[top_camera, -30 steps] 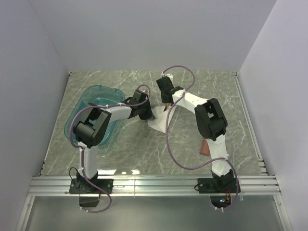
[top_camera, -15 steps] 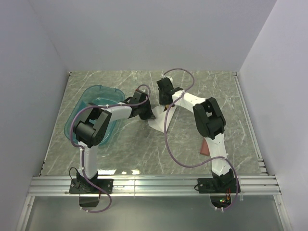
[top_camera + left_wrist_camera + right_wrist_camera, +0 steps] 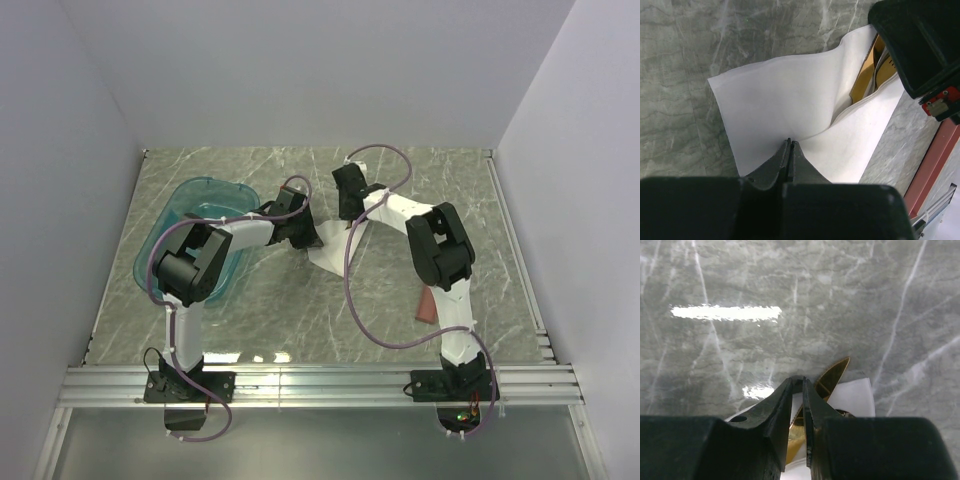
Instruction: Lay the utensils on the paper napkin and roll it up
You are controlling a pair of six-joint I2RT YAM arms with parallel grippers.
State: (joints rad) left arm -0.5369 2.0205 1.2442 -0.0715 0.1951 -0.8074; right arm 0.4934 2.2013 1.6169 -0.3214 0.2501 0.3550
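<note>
Left wrist view: left gripper [image 3: 789, 147] pinched on napkin [image 3: 785, 95], utensils [image 3: 866, 75] under its fold at one o'clock, lying one-to-seven, right gripper [image 3: 803, 382] narrowed around them, grip unclear.

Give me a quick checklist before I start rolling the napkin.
1. Left claw pinching the edge of the paper napkin: ok.
2. The utensils tucked under the napkin's raised flap: ok.
3. Right claw firmly clamped on a utensil: cannot tell; a gold piece sits between its fingers.
4. All utensil ends inside the napkin: not ok; one gold tip pokes out over the table.
5. Tray apart from the napkin: ok.
</note>
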